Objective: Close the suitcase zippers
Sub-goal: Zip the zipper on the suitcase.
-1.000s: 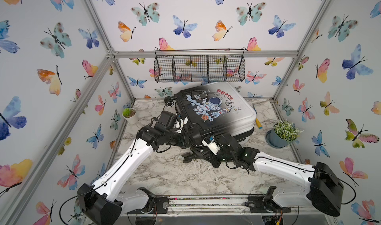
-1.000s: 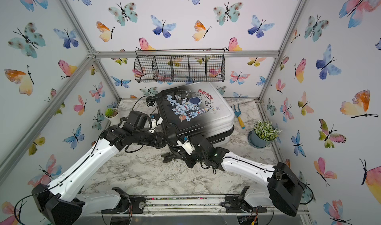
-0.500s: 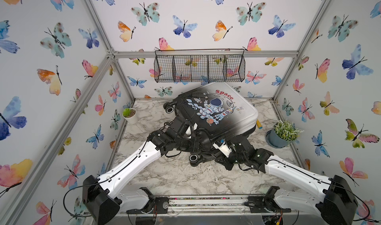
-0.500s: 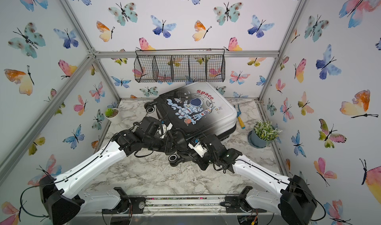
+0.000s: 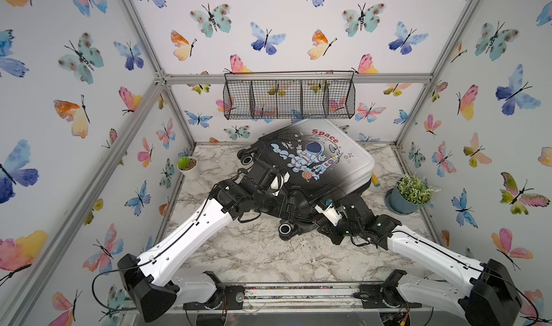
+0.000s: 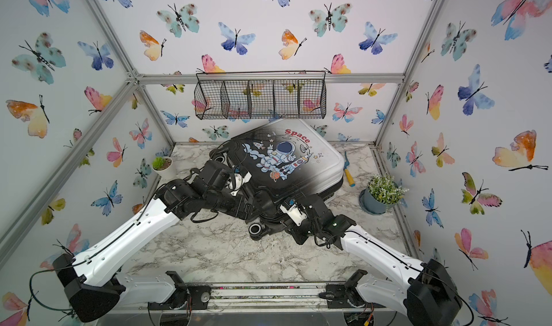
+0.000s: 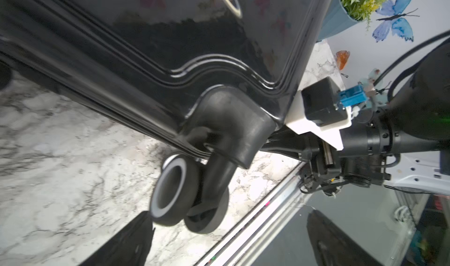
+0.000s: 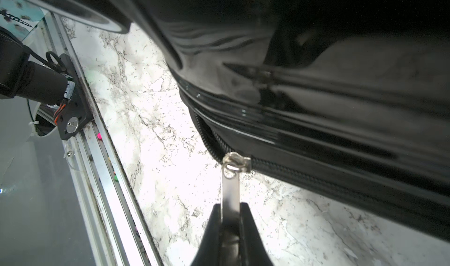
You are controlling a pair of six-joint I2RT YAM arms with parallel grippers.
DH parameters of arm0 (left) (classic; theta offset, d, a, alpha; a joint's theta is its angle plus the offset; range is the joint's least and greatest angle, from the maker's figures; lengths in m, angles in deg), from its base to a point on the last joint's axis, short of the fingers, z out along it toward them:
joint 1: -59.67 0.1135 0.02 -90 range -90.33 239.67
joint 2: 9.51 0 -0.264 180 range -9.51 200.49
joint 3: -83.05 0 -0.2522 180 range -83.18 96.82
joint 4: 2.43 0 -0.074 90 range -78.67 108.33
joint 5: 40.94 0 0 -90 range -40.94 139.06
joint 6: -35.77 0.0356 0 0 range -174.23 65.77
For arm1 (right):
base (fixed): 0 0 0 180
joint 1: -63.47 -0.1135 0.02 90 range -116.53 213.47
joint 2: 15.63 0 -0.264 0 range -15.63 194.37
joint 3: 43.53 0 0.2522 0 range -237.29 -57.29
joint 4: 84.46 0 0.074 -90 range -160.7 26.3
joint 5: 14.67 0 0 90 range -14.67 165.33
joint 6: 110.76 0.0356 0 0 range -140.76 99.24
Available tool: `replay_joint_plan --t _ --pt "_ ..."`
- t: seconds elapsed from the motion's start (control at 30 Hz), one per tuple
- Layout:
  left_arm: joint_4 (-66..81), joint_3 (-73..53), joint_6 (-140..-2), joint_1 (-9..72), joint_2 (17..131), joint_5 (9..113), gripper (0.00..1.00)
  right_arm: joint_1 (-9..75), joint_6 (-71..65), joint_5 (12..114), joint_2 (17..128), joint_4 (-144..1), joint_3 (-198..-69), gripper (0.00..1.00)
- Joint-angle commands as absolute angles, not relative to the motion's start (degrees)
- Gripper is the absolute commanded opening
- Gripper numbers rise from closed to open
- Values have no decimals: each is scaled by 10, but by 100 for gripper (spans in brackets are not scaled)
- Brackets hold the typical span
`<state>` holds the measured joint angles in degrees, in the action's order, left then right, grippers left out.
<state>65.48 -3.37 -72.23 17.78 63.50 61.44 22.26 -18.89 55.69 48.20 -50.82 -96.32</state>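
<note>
- The right fingers [image 8: 249,230] are pressed together, pinching the flat metal zipper pull [image 8: 230,189].
- Just past their tips, the pull's slider sits on the black zippers [image 8: 316,177], with teeth joined on one side and parted on the other.
- The left fingers [image 7: 126,242] are spread wide and hold nothing. A black wheel [image 7: 170,191] sits just ahead, between them.
- Beyond both, the suitcase [image 5: 313,160] lies on the marble worktop [image 5: 254,249].

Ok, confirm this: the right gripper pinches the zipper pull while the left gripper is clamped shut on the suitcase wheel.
Not quite. The left gripper is open, its fingers wide apart near the suitcase wheel, gripping nothing, as the left wrist view shows. The right gripper does pinch the zipper pull.
</note>
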Motion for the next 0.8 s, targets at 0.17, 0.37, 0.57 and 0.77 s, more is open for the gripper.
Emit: replay_joint_plan --t 0.17,0.37,0.57,0.77 --pt "736 88 -479 335 693 440 100 235 -192 554 477 -549 -985 3" --pt "664 124 -312 431 769 425 99 238 -207 542 488 -527 -1005 3" --pt "584 167 -206 476 868 418 99 241 -210 542 490 -516 -1012 3" --pt "592 246 -202 512 953 513 98 241 -207 542 500 -518 -1012 3"
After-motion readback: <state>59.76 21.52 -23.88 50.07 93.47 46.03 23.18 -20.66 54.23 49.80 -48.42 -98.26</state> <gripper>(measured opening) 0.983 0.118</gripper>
